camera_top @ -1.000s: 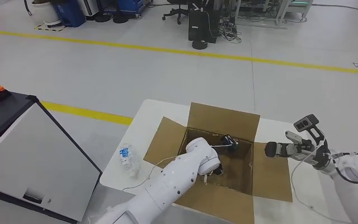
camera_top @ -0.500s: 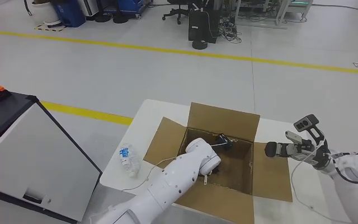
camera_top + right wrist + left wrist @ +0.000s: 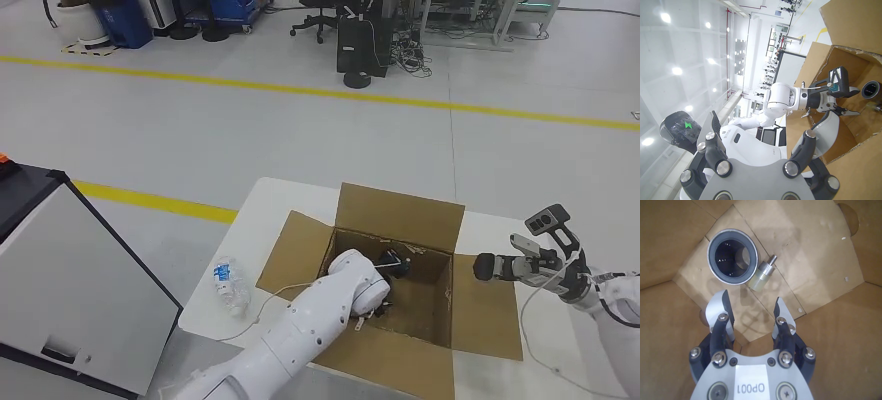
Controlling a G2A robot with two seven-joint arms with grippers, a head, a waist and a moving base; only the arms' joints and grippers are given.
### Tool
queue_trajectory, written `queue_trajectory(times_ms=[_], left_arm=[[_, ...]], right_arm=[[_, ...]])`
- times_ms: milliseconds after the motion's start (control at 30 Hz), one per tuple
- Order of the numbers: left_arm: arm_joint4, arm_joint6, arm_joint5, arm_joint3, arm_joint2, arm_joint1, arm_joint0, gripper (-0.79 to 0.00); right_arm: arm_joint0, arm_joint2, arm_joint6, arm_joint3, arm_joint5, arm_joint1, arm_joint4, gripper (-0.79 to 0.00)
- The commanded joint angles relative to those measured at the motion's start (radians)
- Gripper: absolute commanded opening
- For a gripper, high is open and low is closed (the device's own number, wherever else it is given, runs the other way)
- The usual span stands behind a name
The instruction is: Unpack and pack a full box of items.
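Our left gripper [image 3: 752, 296] hangs inside the cardboard box [image 3: 668, 237], fingers spread wide and holding nothing, pointed down at the box floor. Just beyond its fingertips, on the floor, stands a metal sleeve [image 3: 732, 256] with a dark lining, its open end facing up at us. A small threaded stud [image 3: 763, 273] lies on its side right beside the sleeve, so close that we cannot tell whether the two touch; its pale thick end points toward the gripper and its thin screw tip points away. We make out no other items on the floor that the wrist view shows.

From above, we see the left gripper [image 3: 395, 262] dipped below the rim of the box [image 3: 400, 215], whose four flaps are folded outward on the white table [image 3: 270, 205].

Our right gripper [image 3: 770, 115] is well apart from the contents, held over the outer edge of the box's side flap, fingers wide apart and empty. From its wrist we look across at the left gripper [image 3: 855, 102] and at the sleeve [image 3: 871, 89] beyond it.

Outside the box, a crumpled plastic bottle [image 3: 231, 283] lies on the table near the opposite flap.
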State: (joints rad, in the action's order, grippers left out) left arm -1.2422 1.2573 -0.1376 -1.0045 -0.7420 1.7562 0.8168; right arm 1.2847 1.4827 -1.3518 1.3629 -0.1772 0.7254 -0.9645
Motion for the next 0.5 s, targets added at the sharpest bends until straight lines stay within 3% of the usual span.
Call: queue_trajectory(times_ms=[0,233,367,467], left_arm=[[0.023,-0.002,-0.012,0.038,0.008,0.008,-0.017,-0.277],[0.090,-0.017,-0.041,0.181,0.046,0.043,-0.081,-0.286],[0.112,-0.045,-0.049,0.226,0.068,0.062,-0.105,-0.326],[0.124,-0.063,-0.054,0.262,0.083,0.075,-0.123,-0.403]], right_arm=[[0.000,0.000,0.000,0.000,0.000,0.000,0.000,0.000],[0.000,0.000,0.000,0.000,0.000,0.000,0.000,0.000],[0.000,0.000,0.000,0.000,0.000,0.000,0.000,0.000],[0.000,0.000,0.000,0.000,0.000,0.000,0.000,0.000]])
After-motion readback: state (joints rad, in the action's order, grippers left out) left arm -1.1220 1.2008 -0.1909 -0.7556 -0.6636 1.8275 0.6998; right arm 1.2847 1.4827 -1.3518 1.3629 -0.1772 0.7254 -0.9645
